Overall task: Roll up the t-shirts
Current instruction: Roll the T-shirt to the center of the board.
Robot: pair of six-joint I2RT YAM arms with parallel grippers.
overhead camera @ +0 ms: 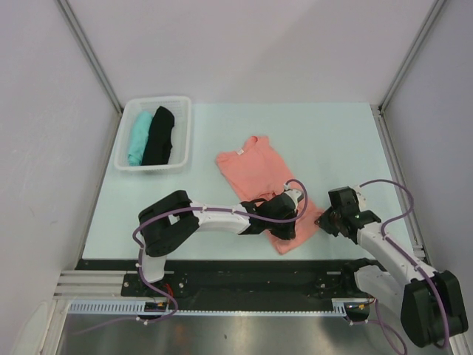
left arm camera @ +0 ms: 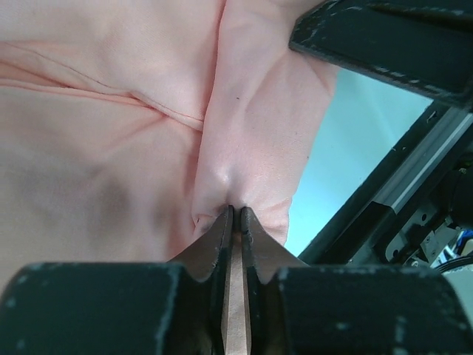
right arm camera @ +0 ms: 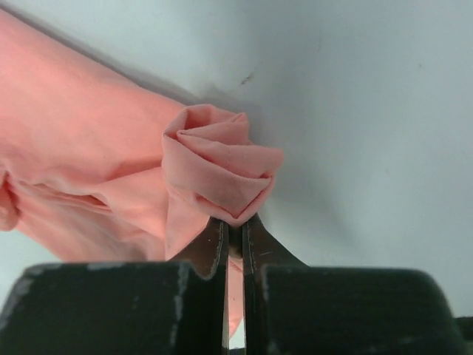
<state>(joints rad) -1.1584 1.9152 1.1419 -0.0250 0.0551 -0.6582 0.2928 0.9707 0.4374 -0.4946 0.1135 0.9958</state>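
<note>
Left gripper [left arm camera: 236,213] and right gripper [right arm camera: 235,223] each clamp the near hem of a salmon-pink cloth t-shirt [overhead camera: 250,168] lying right of the white plastic basket [overhead camera: 120,164]. Rolling looks barely begun. Next, both must turn the hem evenly toward the collar.

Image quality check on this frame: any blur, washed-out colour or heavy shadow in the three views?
Top external: evenly lit, sharp, salmon-pink t-shirt clear. Left wrist: cloth looks pale, washed out, soft near the left pincer. Right wrist: rolled corner at the right pincer fairly sharp; grey shadow on the table behind it.
</note>
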